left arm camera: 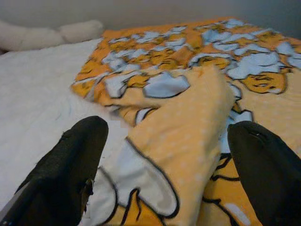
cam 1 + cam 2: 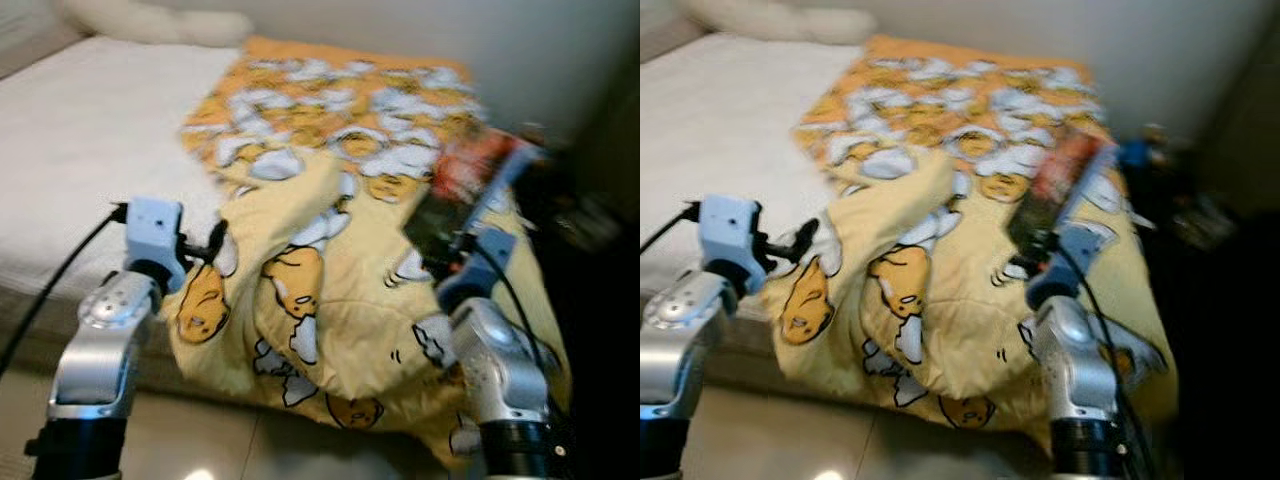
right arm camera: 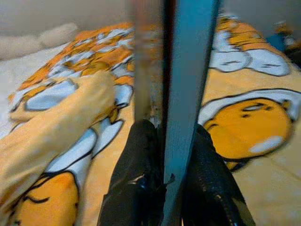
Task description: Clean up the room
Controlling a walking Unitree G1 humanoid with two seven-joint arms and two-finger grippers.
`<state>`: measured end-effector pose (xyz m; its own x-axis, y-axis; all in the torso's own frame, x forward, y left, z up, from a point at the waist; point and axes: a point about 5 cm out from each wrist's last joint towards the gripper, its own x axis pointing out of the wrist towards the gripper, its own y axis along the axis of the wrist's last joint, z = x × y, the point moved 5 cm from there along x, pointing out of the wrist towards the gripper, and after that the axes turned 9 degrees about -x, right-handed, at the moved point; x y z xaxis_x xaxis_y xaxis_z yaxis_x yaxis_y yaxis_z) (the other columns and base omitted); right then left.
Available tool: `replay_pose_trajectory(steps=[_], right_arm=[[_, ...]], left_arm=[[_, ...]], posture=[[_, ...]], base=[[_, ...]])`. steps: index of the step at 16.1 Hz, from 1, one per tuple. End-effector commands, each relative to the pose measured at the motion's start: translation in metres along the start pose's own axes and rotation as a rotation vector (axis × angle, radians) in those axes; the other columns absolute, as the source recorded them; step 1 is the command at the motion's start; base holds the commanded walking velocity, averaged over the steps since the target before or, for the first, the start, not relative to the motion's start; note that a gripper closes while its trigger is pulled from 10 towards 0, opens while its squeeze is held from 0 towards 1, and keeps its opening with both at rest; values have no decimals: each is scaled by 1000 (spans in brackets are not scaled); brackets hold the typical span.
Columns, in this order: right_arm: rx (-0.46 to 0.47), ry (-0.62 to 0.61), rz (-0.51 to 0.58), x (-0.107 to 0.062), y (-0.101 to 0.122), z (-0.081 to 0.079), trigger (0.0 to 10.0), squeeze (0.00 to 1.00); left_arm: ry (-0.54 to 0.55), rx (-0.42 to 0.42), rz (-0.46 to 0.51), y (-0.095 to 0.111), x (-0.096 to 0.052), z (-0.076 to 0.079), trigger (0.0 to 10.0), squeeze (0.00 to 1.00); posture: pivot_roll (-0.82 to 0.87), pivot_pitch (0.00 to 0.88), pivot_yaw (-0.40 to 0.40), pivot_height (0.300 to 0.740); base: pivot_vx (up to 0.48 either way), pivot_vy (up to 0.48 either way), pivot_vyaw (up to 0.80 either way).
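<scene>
Holding a thin, flat book (image 2: pixel 470 190) upright above the yellow blanket (image 2: pixel 330 290), the right gripper (image 3: pixel 164 183) has its two black fingers pinched on the lower edge, so the book's blue cover and red-and-dark face stand tall over a small grip. That looks like the main risk: with so little held and the head views blurred as if the robot is moving, the book could swing, slip out and drop onto the rumpled blanket or off the far edge of the bed (image 2: pixel 90 150) toward the dark clutter beside it. The left gripper (image 1: pixel 164 155) hangs with its fingers spread wide above the blanket, touching nothing I can be sure of; closing there by accident would only shut on air. The blanket lies half crumpled across the white mattress, spilling over the near edge toward the floor. No writing can be read on the book; the blanket shows only cartoon egg-yolk figures, no label.
</scene>
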<state>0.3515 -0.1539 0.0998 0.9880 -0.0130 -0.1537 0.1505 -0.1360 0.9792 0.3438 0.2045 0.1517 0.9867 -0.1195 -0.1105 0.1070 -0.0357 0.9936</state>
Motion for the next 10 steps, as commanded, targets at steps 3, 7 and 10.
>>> replay_pose_trajectory(steps=[3,7,10], right_arm=[[4,-35,50,1,15,12,10000,0],[26,-38,44,0,13,14,10000,0],[-2,-29,41,-1,12,11,10000,0]], left_arm=[[-24,2,-4,1,2,7,10000,0],[-27,-5,-10,0,1,8,10000,0],[-27,-25,-14,-2,1,8,10000,0]], posture=[[45,0,-7,740],[49,0,-10,740],[48,0,-10,740]], base=[[0,349,-800],[0,345,-800],[0,346,-529]])
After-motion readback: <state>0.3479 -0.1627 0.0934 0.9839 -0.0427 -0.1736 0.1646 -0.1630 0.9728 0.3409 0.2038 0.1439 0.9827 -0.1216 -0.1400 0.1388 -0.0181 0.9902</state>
